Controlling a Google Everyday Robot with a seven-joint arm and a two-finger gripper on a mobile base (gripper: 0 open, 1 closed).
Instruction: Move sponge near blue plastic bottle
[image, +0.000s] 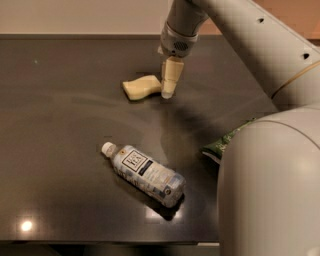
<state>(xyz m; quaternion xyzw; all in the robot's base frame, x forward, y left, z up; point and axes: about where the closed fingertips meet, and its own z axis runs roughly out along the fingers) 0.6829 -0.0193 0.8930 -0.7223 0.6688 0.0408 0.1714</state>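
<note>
The pale yellow sponge (141, 87) lies flat on the dark table (60, 125), towards the back middle. My gripper (169, 92) hangs just to the right of it, fingertips down at the sponge's right end and well above the table top. The blue plastic bottle (144, 173) lies on its side nearer the front, white cap pointing to the upper left, well apart from the sponge.
A green snack bag (226, 144) lies at the right, mostly hidden behind my arm. My arm's large pale body (270, 185) fills the right and lower right of the view. The table's front edge runs along the bottom.
</note>
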